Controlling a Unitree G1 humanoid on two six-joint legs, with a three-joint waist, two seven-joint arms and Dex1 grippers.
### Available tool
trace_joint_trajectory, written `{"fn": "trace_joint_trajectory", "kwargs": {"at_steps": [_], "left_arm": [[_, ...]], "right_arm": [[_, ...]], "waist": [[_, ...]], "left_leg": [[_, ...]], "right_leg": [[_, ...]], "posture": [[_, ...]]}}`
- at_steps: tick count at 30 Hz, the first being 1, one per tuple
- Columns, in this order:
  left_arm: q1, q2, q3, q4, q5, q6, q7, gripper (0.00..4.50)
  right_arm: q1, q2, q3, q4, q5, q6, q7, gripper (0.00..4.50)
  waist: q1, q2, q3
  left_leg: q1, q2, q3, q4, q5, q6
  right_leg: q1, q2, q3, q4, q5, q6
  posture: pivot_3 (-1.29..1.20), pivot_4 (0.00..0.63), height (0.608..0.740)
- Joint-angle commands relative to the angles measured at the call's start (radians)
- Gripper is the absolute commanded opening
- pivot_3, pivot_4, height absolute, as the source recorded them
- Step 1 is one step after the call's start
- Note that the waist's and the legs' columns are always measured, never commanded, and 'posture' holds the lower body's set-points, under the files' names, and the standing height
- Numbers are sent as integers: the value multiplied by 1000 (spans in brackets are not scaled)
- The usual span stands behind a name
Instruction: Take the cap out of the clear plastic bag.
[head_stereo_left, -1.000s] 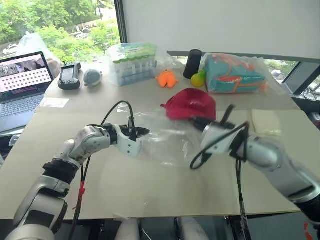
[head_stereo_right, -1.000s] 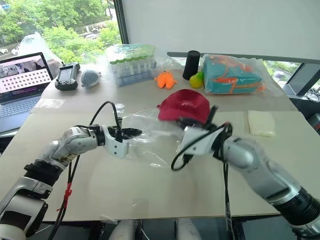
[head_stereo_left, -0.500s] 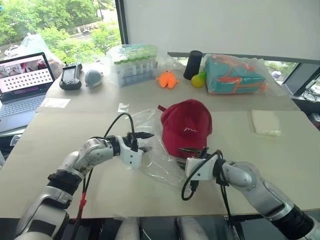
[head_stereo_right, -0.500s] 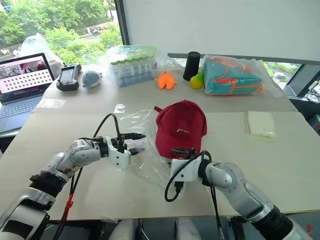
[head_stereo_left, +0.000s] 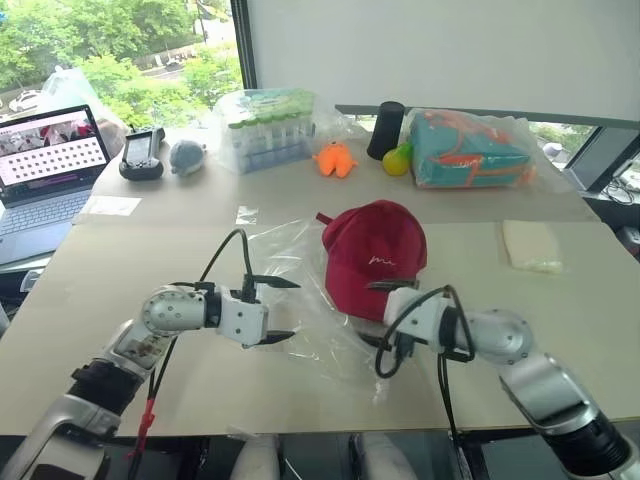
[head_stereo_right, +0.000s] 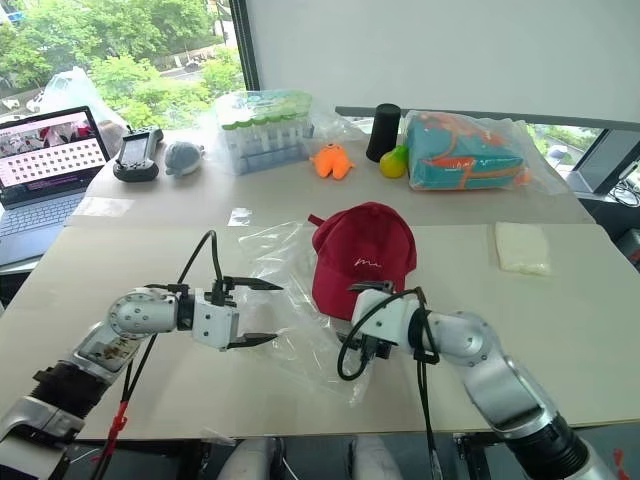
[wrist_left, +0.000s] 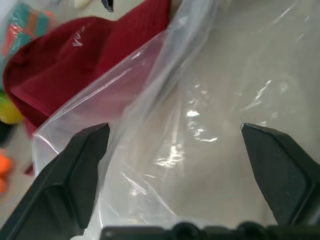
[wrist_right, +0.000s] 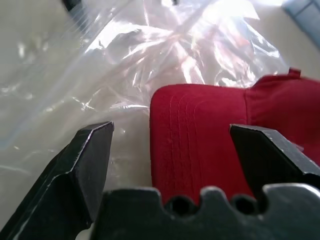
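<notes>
Now the table (head_stereo_left: 560, 330) is carrying the whole scene, and across its near middle the clear plastic bag (head_stereo_left: 310, 320) is lying flat and crumpled, emptied of its load, where a second ago it was being held up between the two arms. Just beside it, overlapping its right-hand edge, the cap (head_stereo_left: 375, 255) is sitting on the tabletop with its crown up and its white mark facing the robot; half a second ago the right gripper was pressing at its brim, and a second ago the cap was hanging further back, with both grippers closed. The left gripper (head_stereo_left: 272, 311) is hovering over the near-left part of the bag with its black fingers spread wide, gripping nothing, and the left wrist view is showing plastic and bare table between them. The right gripper (head_stereo_right: 362, 312) is likewise standing wide apart and released, at the near edge of the cap, and in its wrist view the red brim (wrist_right: 197, 130) is lying free between the fingers. Judging from this, both hands have just been letting go, and the cap is resting out of the bag, so the task is looking essentially finished, though a fold of film may be clinging to the cap's left side
</notes>
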Motion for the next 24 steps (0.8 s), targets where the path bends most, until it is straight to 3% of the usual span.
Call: {"fn": "trace_joint_trajectory", "kwargs": {"at_steps": [1, 5, 7, 11, 13, 17, 20, 24], "left_arm": [[11, 52, 108, -155, -216, 276, -45, 4499], [80, 70, 214, -281, -389, 545, 24, 4499], [128, 73, 307, -350, -559, 723, 107, 4499], [115, -21, 477, -307, -668, 865, 370, 4499], [86, -91, 542, -237, -575, 861, 576, 4499], [96, -184, 593, -203, -409, 837, 824, 4499], [140, -253, 607, -190, -286, 786, 948, 4499], [192, -350, 667, -136, -189, 722, 1087, 4499]], "right_arm": [[-33, -54, -163, -32, 190, 142, 82, 4455], [-22, -104, -303, 18, 312, 223, 124, 4455], [-31, -102, -395, 71, 376, 286, 100, 4455], [-112, -2, -525, 143, 428, 402, -115, 4455], [-136, 64, -544, 176, 360, 402, -273, 4455], [-118, 141, -516, 194, 235, 342, -467, 4455], [-82, 175, -478, 236, 109, 234, -573, 4455], [-71, 224, -525, 307, 82, 128, -631, 4455]], "waist": [[0, 0, 0], [0, 0, 0], [-5, 0, 0], [-6, -1, 0], [-7, -1, 0], [-10, 0, 0], [-8, 0, 0], [-8, 0, 0]], "left_leg": [[0, 0, 0, 0, 0, 0], [0, 0, -1, 0, 0, 0], [0, 0, -1, 0, 0, 0], [1, 1, -1, 0, 0, 0], [4, 1, -1, 0, 0, 0], [4, 0, -2, 0, 0, 0], [0, -1, -2, -2, 0, 0], [-2, -3, -2, -1, -1, -1]], "right_leg": [[0, 0, 0, 0, 0, 0], [0, 0, 0, 0, -1, 0], [0, 0, 0, -1, -1, 2], [1, 0, -1, 1, -4, 7], [3, 1, 0, 1, -4, 6], [2, 2, 1, 1, -4, 6], [-1, 0, 1, 0, 0, -1], [-2, -1, 1, -1, 0, -1]], "posture": [[0, 150, 740], [0, 150, 740], [0, 150, 740], [0, 150, 740], [0, 150, 740], [0, 150, 740], [0, 150, 740], [0, 150, 740]]}}
